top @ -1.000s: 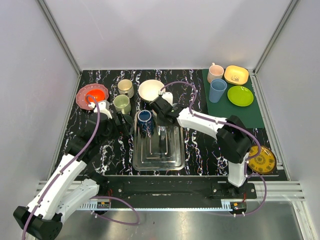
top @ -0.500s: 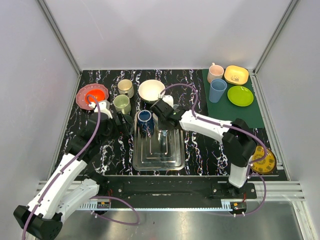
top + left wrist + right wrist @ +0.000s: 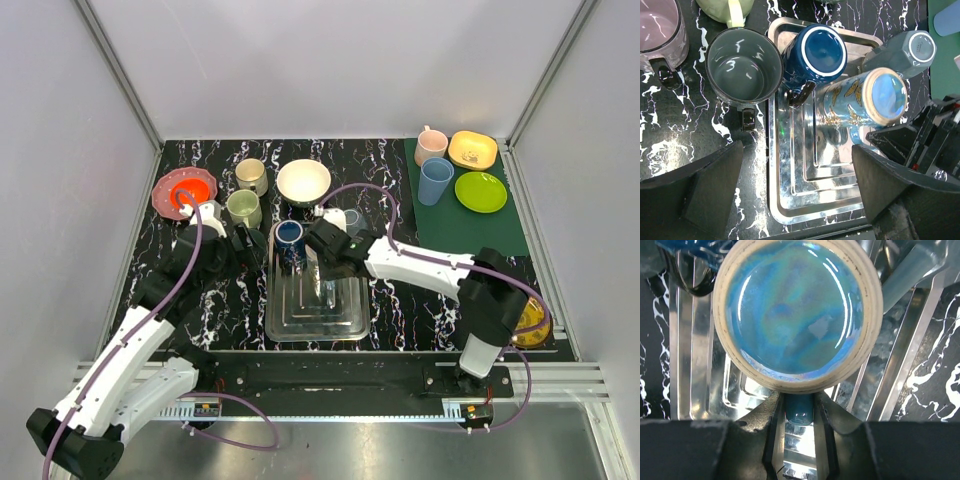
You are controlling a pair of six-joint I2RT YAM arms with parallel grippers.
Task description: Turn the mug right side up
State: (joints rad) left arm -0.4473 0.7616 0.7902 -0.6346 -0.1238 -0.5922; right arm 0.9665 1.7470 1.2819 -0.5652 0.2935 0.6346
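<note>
The mug (image 3: pixel 860 100) is light blue with a gold pattern and a cream-ringed end. It is tilted on its side above the metal tray (image 3: pixel 805 195), with that end facing up toward the cameras (image 3: pixel 797 315). My right gripper (image 3: pixel 800 412) is shut on the mug's blue handle (image 3: pixel 800 407), which sits between its fingers. It shows over the tray in the top view (image 3: pixel 325 262). My left gripper (image 3: pixel 797 185) is open and empty, hovering over the tray's left edge; it also shows in the top view (image 3: pixel 245 245).
A dark blue mug (image 3: pixel 815 52) sits bottom-up at the tray's far end, beside a grey cup (image 3: pixel 905 50). A dark grey mug (image 3: pixel 742 67) stands upright left of the tray. Red plate (image 3: pixel 184 190), white bowl (image 3: pixel 303 181) and green mat (image 3: pixel 470 215) with dishes lie behind.
My right gripper has moved nearer and slightly right over the tray, carrying the mug by its handle. The left arm has barely moved.
</note>
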